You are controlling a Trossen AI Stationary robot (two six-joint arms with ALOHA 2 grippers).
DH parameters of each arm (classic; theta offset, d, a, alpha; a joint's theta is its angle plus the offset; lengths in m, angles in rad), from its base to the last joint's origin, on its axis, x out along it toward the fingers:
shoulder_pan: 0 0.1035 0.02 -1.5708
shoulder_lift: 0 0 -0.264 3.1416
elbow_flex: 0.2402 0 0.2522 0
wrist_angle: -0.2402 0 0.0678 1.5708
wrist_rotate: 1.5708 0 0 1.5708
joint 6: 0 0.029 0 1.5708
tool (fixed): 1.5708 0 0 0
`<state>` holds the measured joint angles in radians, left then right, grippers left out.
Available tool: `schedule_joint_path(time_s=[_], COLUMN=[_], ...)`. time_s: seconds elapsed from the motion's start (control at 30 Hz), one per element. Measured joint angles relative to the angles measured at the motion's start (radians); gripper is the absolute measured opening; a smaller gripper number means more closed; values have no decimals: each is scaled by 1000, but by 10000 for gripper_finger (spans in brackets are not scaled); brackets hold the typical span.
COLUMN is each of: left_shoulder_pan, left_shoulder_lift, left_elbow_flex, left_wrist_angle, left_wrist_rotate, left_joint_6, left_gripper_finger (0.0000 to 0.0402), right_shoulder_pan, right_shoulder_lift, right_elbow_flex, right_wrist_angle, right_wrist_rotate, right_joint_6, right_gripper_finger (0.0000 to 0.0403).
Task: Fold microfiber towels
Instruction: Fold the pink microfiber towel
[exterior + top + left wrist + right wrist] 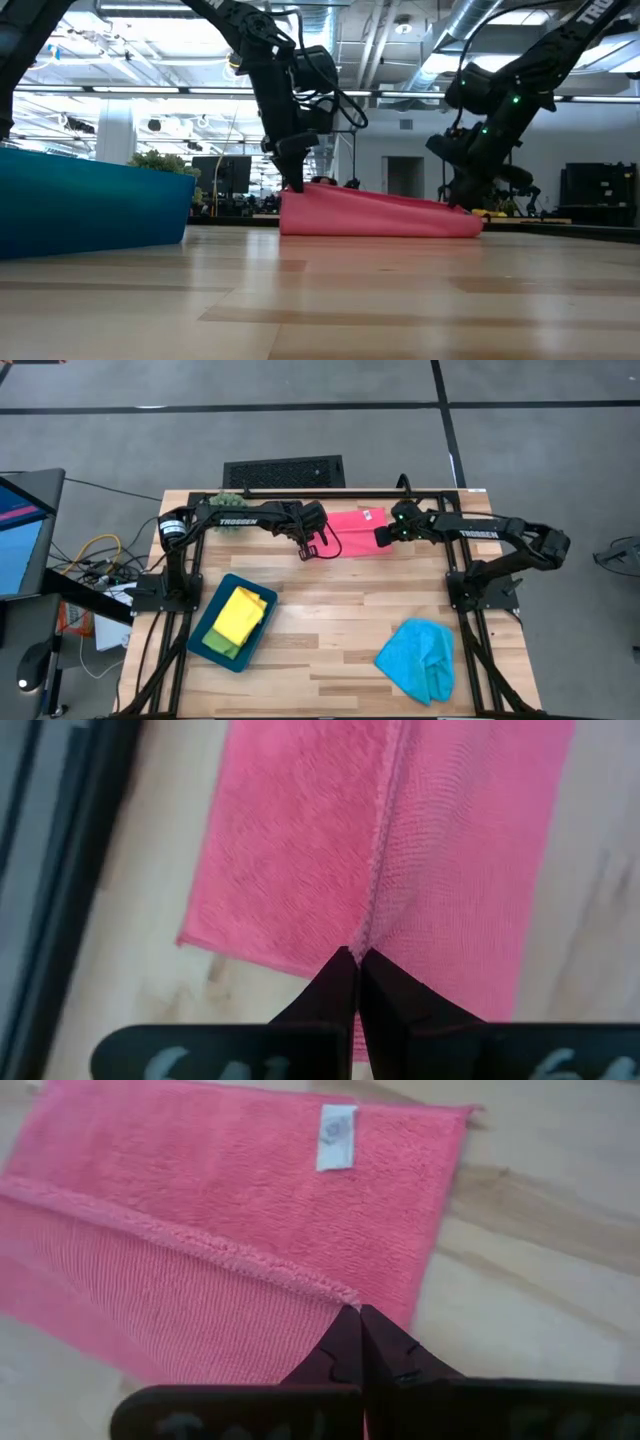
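Wooden desk [340, 630] carried the pink towel [357, 532], stretched between both end effectors. Left end effector [304, 553] pinched its near-left edge; right end effector [381, 538] pinched its opposite edge. Blue towel [418, 657] lay well behind the right one.

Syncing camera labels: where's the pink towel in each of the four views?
High view: pink towel at the table's far edge, between both arms.
Low view: low wedge at centre.
Left wrist view: fills the upper frame, above the shut fingers.
Right wrist view: spans the frame.
Shared landmark: its folded-over hem, pinched at each end by the left gripper and right gripper.
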<state>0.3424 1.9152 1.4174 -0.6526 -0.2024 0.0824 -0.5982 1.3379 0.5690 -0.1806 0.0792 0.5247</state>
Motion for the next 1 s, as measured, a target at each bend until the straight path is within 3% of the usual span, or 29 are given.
schedule_joint_path(time_s=[0.57, 1.0], left_shoulder_pan=[47, 59], left_shoulder_lift=[0, 0], left_elbow_flex=[0, 0], left_wrist_angle=[17, 30], left_wrist_rotate=[12, 14], left_joint_6=[-14, -8], left_gripper_finger=[0, 0], right_shoulder_pan=[-69, -59], right_shoulder_lift=[14, 200], right_elbow_flex=[57, 174], right_wrist_angle=[86, 48], right_wrist_rotate=[-2, -19], right_joint_6=[-35, -83], right_gripper_finger=[8, 8])
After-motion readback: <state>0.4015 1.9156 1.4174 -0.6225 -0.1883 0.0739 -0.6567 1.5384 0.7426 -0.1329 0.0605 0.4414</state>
